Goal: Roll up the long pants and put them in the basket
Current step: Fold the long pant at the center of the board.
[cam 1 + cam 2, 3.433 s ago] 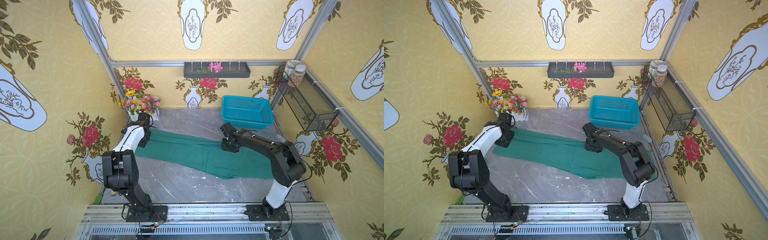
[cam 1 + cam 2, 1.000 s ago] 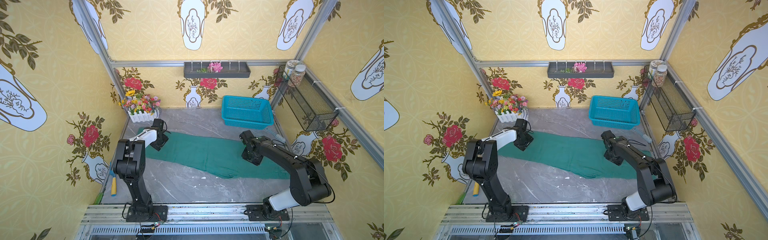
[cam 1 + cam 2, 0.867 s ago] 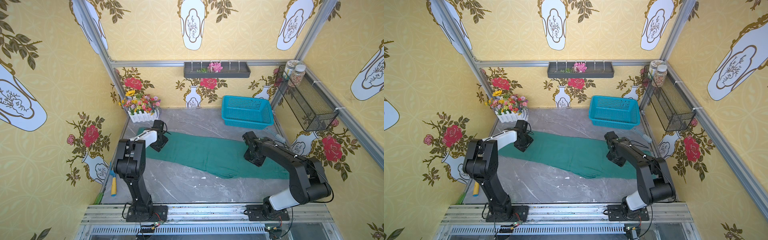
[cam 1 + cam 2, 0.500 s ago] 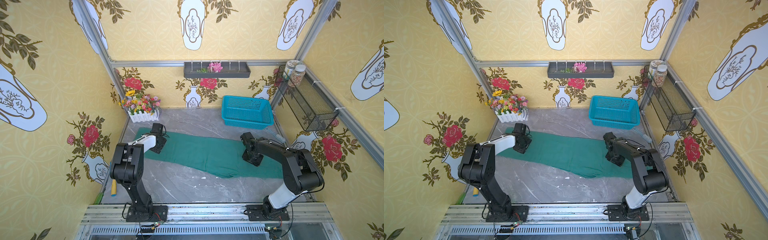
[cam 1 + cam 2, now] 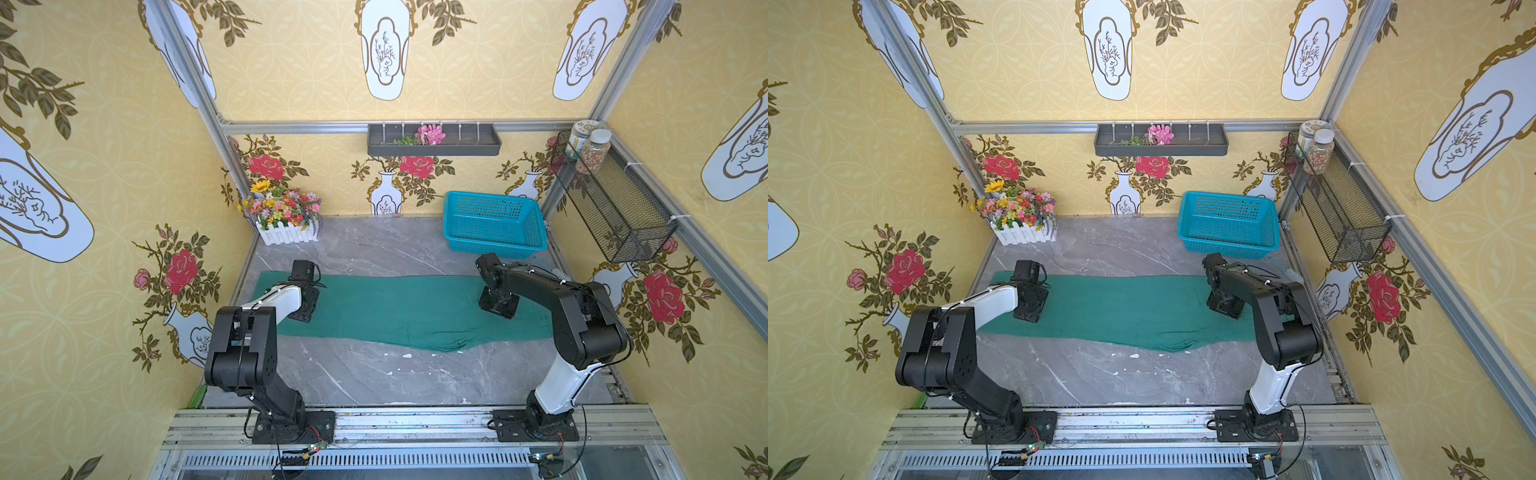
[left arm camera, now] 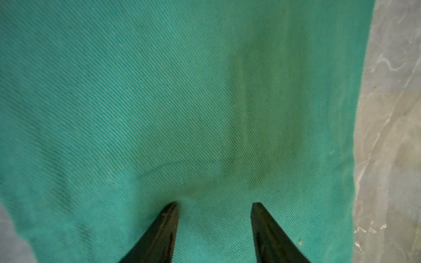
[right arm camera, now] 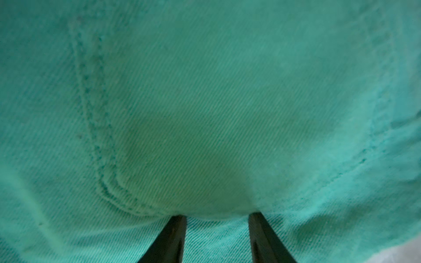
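L gripper [image 6: 214, 205]: jaws apart, tips down on the cloth, nothing pinched btwn them. R gripper [image 7: 216, 216]: same, jaws apart, with a low swell of fabric just ahead of the tips. I can't tell if that's a nip starting or just a wrinkle.

The long pants [image 5: 395, 307] lie flat as one long strip across the table [image 5: 374, 374]. L gripper sits near one end and R near the other, which is just in front of the blue basket [image 5: 494, 224]. Curved pocket-type stitching in the R wrist view makes me think that's the waist end.

I see no turn of cloth anywhere, so I'd say we're at flatten/prep and the roll isn't begun. Next I'd pick one end and get a jaw under the edge. Then close on it and flip it over tight and square, w/ the far end held down so the strip doesn't skew.
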